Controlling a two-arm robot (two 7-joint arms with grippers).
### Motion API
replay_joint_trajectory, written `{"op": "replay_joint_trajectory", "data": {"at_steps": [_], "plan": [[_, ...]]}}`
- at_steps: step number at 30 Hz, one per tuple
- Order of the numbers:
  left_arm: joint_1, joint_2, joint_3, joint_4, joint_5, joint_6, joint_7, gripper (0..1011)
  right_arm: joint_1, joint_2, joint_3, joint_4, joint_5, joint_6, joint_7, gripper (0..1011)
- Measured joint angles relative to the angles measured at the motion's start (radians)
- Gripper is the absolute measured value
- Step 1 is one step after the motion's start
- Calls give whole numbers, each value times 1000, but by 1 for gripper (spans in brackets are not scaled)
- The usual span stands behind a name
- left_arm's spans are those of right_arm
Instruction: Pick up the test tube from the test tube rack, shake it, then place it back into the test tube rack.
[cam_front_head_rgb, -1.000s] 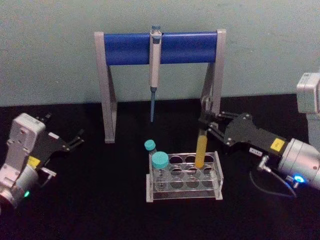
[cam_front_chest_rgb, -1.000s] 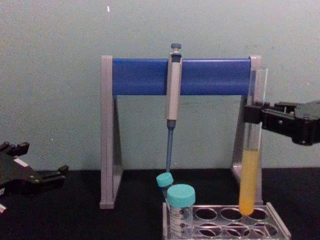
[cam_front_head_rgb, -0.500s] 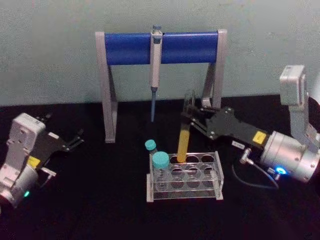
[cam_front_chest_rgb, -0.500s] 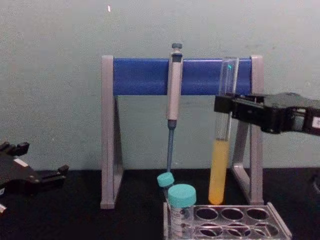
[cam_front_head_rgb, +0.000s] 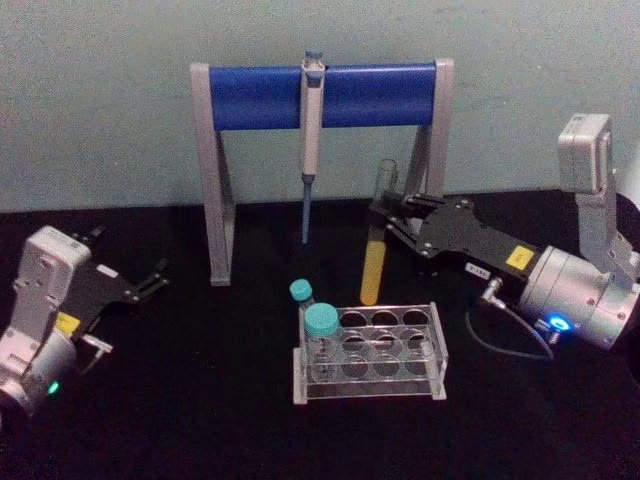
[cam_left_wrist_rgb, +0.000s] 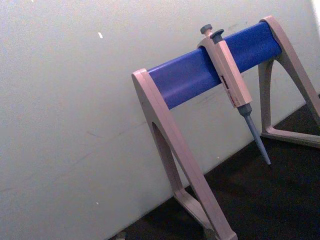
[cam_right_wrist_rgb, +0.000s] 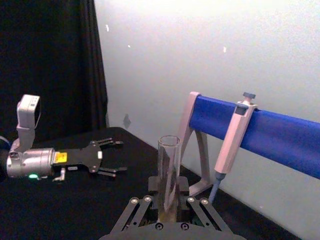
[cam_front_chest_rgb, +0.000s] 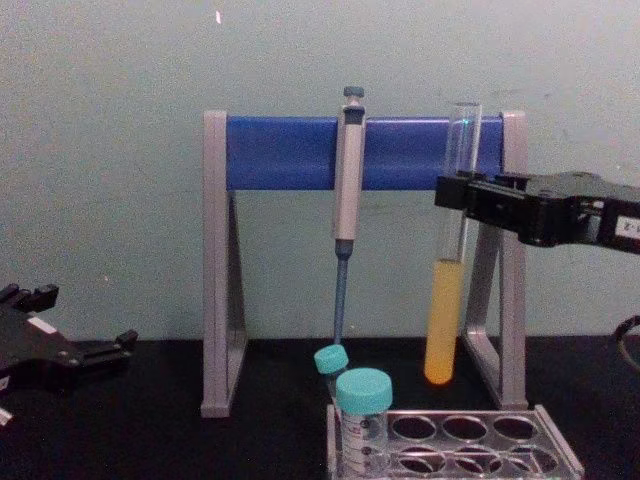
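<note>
The test tube (cam_front_head_rgb: 376, 250) is a long clear glass tube with yellow-orange liquid in its lower part (cam_front_chest_rgb: 444, 318). It hangs in the air, slightly tilted, above and behind the test tube rack (cam_front_head_rgb: 370, 382). My right gripper (cam_front_head_rgb: 385, 218) is shut on its clear upper part (cam_right_wrist_rgb: 169, 170), reaching in from the right (cam_front_chest_rgb: 462, 195). The rack (cam_front_chest_rgb: 560, 455) is a low translucent tray with rows of round holes. My left gripper (cam_front_head_rgb: 150, 280) is parked at the far left, open and holding nothing (cam_front_chest_rgb: 100, 350).
Two teal-capped vials (cam_front_head_rgb: 320, 330) stand in the rack's left end (cam_front_chest_rgb: 362, 415). Behind it stands a tall grey-and-blue pipette stand (cam_front_head_rgb: 320, 95) with a pipette (cam_front_head_rgb: 309, 140) hanging from its bar (cam_front_chest_rgb: 346, 180). The left arm's gripper (cam_right_wrist_rgb: 107, 157) lies far off on the black table.
The right gripper carried the test tube left above the rack, then lifted it higher and a little back toward the right. The left arm stayed still.
</note>
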Motion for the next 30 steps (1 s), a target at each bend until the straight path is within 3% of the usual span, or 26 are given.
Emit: {"op": "replay_joint_trajectory", "data": {"at_steps": [10, 17, 23, 30], "plan": [[0, 0, 0, 0, 0, 0, 0, 1001, -32, 28, 33, -22, -4, -5, -21, 229], [0, 0, 0, 0, 0, 0, 0, 1001, -98, 77, 55, -81, -1, -2, -16, 229], [0, 0, 0, 0, 0, 0, 0, 1001, -117, 87, 40, -106, 9, 5, 15, 229], [0, 0, 0, 0, 0, 0, 0, 1001, -85, 55, 7, -89, 20, 5, 38, 229]]}}
